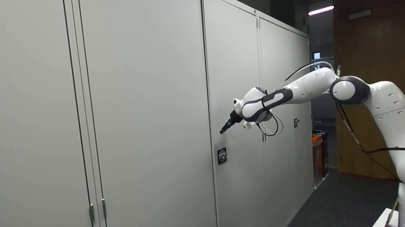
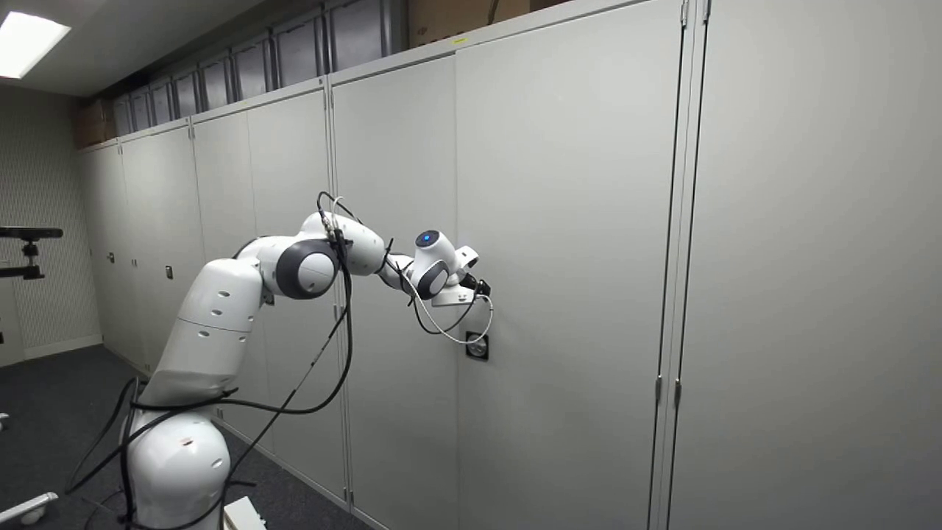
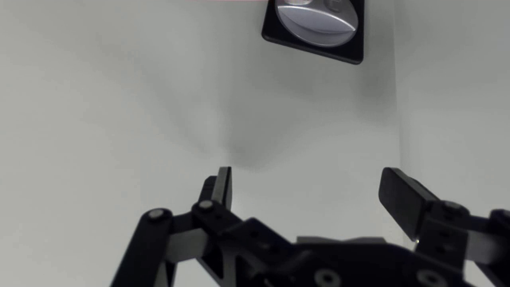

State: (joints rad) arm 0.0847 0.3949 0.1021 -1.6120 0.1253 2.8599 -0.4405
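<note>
My gripper [image 3: 307, 169] is open, with nothing between its fingers in the wrist view. Its black fingertips point at a light grey cabinet door [image 3: 119, 119]; I cannot tell whether they touch it. A round silver handle [image 3: 318, 24] in a black square plate sits on that door, close to the seam, partly cut off by the top edge of the wrist view. In both exterior views the gripper [image 1: 222, 131] [image 2: 483, 287] is a little above the handle [image 1: 222, 156] [image 2: 477, 346]. The door [image 1: 241, 197] [image 2: 567, 221] looks shut.
A row of tall grey cabinets runs along the wall. A second handle [image 1: 296, 122] is on a farther door. Bins [image 1: 317, 152] stand at the row's end. Loose cables [image 2: 346, 324] hang from the arm. Grey boxes [image 2: 298, 51] stand on top of the cabinets.
</note>
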